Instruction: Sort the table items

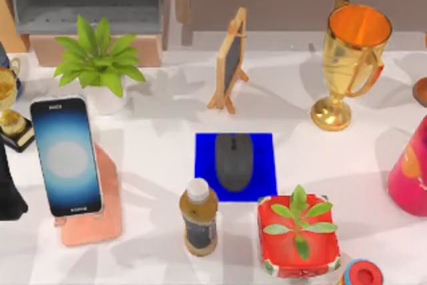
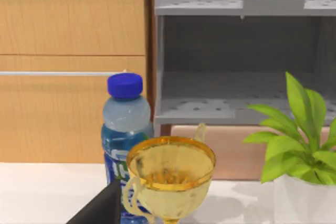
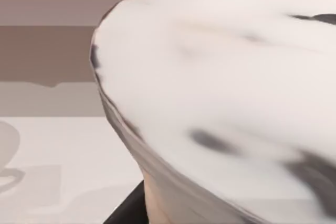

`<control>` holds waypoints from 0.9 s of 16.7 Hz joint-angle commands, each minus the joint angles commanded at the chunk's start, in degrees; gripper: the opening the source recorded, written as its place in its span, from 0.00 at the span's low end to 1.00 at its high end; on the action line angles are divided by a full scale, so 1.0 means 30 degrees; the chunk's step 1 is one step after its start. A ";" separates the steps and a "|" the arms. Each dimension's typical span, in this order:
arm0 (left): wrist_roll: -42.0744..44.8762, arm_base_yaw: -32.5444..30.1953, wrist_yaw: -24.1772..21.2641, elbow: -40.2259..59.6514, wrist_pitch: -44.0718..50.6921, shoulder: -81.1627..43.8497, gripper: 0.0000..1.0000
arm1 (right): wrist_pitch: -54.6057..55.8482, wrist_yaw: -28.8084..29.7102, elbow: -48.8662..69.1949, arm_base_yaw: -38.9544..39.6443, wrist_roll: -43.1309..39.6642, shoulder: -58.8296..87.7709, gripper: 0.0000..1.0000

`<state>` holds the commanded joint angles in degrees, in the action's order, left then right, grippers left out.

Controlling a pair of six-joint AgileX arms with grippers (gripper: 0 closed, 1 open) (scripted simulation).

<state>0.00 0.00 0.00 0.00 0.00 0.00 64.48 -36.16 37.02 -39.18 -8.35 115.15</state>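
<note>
A dark grey oval mouse [image 1: 234, 161] lies on a blue mat [image 1: 265, 145] at the table's middle. A slim black-edged smartphone [image 1: 66, 155] with a glowing blue-to-white screen leans on a pink stand [image 1: 100, 221] at the left. My left gripper [image 1: 10, 188] is a dark shape at the table's left edge, just left of the phone, and a dark part of it [image 2: 100, 211] shows in the left wrist view. A dark sliver of my right gripper [image 3: 128, 208] sits close under a big white mottled rounded surface [image 3: 226, 87].
A brown white-capped bottle [image 1: 199, 217] stands in front of the mat, with a red planter [image 1: 298, 237] to its right. A gold trophy [image 1: 349, 58], small chalkboard [image 1: 231, 61], potted plant [image 1: 97, 58], another trophy [image 2: 169, 174], blue-capped bottle [image 2: 125, 116] and pink object [image 1: 410, 168] ring the table.
</note>
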 joint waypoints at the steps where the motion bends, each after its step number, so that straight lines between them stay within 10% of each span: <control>1: 0.0000 0.0000 0.0000 0.0000 0.0000 0.0000 1.00 | 0.0000 0.0000 0.0000 0.0000 0.0000 0.0000 0.32; 5: 0.0000 0.0000 0.0000 0.0000 0.0000 0.0000 1.00 | 0.0000 0.0000 0.0000 0.0000 0.0000 0.0000 0.02; 15: 0.0000 0.0000 0.0000 0.0000 0.0000 0.0000 1.00 | -0.0072 -0.0002 -0.0006 -0.0037 0.0027 -0.0086 0.00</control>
<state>0.00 0.00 0.00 0.00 0.00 0.00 64.27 -36.16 37.01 -39.29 -8.27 114.89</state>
